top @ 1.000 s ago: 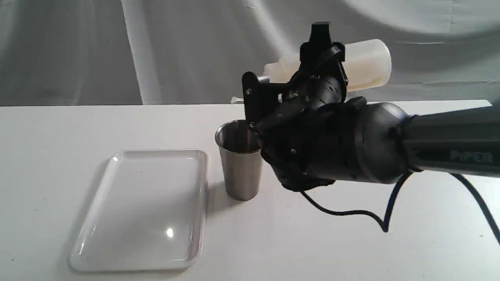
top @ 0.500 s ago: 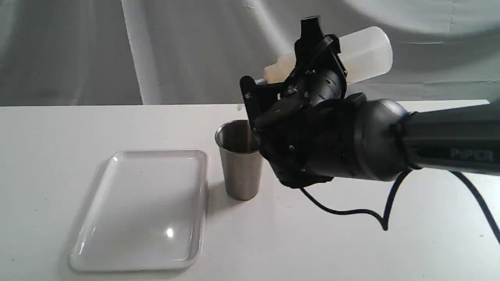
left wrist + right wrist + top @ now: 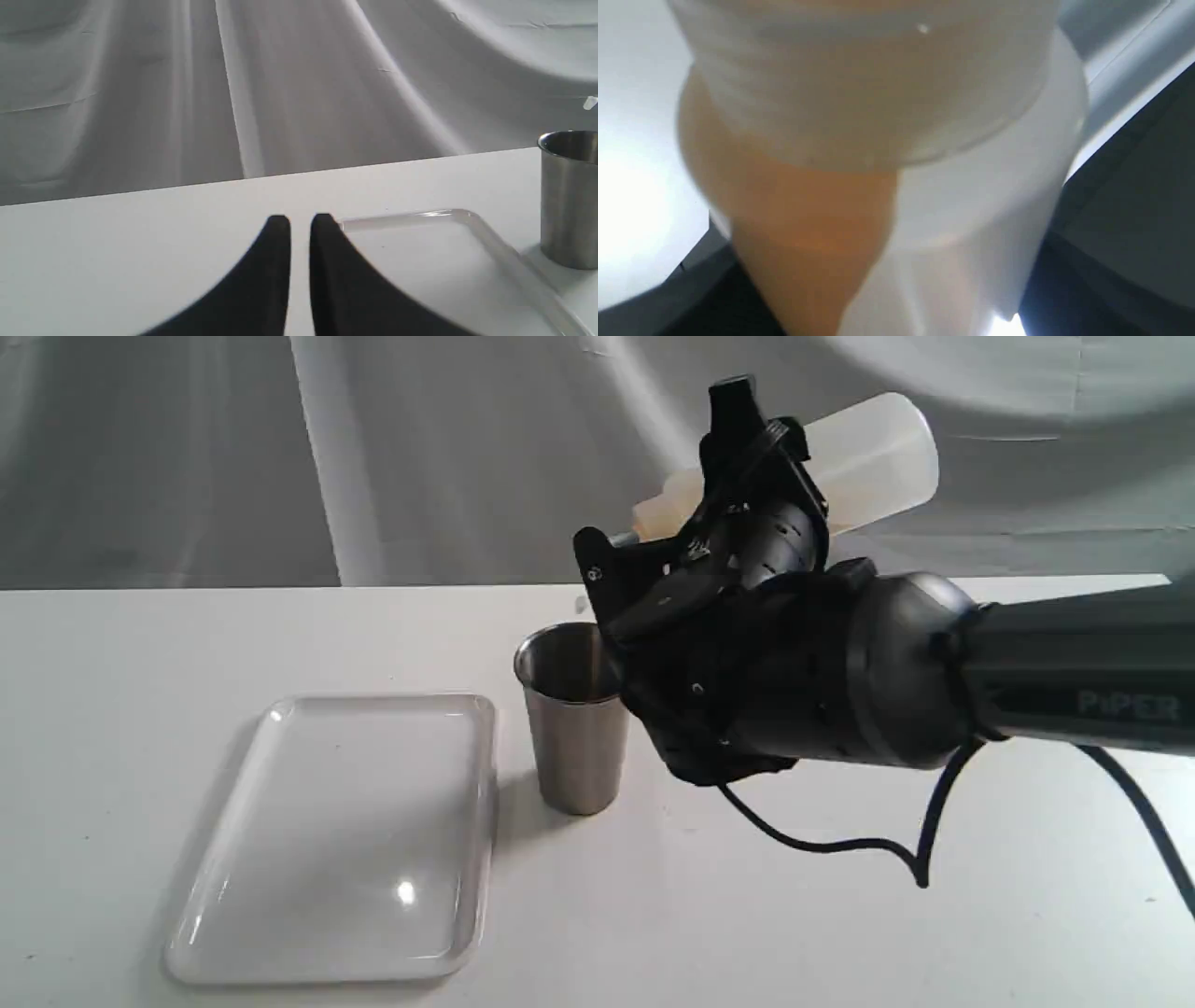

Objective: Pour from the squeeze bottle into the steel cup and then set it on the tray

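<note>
Squeeze bottle [image 3: 868,453]: in the air, clamped in the jaws of the right gripper [image 3: 681,495]. It is tilted, base high toward 2 o'clock, neck low toward 8 o'clock. The nozzle tip pokes out just left of the black fingers. It sits above the steel cup [image 3: 574,737], toward the 1 o'clock side of the rim. Whether a stream runs, cannot tell.

Right wrist view: bottle [image 3: 887,140] fills the frame, blurred. Amber liquid is pooled along one side of the translucent wall.

Writing: "PiPER" in pale letters on the right arm [image 3: 1074,681]. That is the only readable text.

Steel cup: upright on the counter [image 3: 840,943], dark inside. The arm's wrist housing overlaps its 3 o'clock side; contact cannot be judged.

Tray [image 3: 345,840]: flat on the counter at 9 o'clock from the cup. Its near long edge is just beside the cup base, with a narrow strip of counter between.

Left gripper [image 3: 301,224]: high over the counter, jaws drawn nearly together with a thin slit, grasping nothing. From there the tray corner [image 3: 467,219] lies at 3 o'clock, with the cup [image 3: 567,200] beyond it.

Room: wide bare counter at 6 o'clock from the cup and at 9 o'clock from the tray. A black cable [image 3: 840,845] loops down onto the counter at 4 o'clock from the cup. The far counter edge meets a grey cloth backdrop [image 3: 187,457].
</note>
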Robot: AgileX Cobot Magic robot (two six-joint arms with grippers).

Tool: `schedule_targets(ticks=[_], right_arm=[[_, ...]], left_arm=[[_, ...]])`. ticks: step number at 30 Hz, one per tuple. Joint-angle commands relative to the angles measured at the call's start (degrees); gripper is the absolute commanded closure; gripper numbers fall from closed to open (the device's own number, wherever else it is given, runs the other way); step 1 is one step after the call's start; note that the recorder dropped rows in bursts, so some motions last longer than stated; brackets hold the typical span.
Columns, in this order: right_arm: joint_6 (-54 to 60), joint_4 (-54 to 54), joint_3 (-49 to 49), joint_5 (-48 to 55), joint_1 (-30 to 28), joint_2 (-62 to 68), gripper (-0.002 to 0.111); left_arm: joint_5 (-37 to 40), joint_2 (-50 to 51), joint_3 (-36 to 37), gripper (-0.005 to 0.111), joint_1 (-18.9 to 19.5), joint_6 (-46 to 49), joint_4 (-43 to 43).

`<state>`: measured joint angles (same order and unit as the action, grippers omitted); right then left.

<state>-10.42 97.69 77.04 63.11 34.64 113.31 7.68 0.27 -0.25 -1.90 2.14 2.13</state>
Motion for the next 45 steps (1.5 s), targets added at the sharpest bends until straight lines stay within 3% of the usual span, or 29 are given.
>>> schedule_targets(ticks=[1,45], right_arm=[[1.3,2.3,0.7,1.9,0.2,-1.1,0.074],[5.4,2.3,1.1,1.8,0.8,-1.1,0.074]], left_arm=[[-0.1,-0.3,0.3,0.098,-0.3,-0.3,0.2],[-0.1,-0.3,0.3,0.098,-0.3,-0.3,0.2]])
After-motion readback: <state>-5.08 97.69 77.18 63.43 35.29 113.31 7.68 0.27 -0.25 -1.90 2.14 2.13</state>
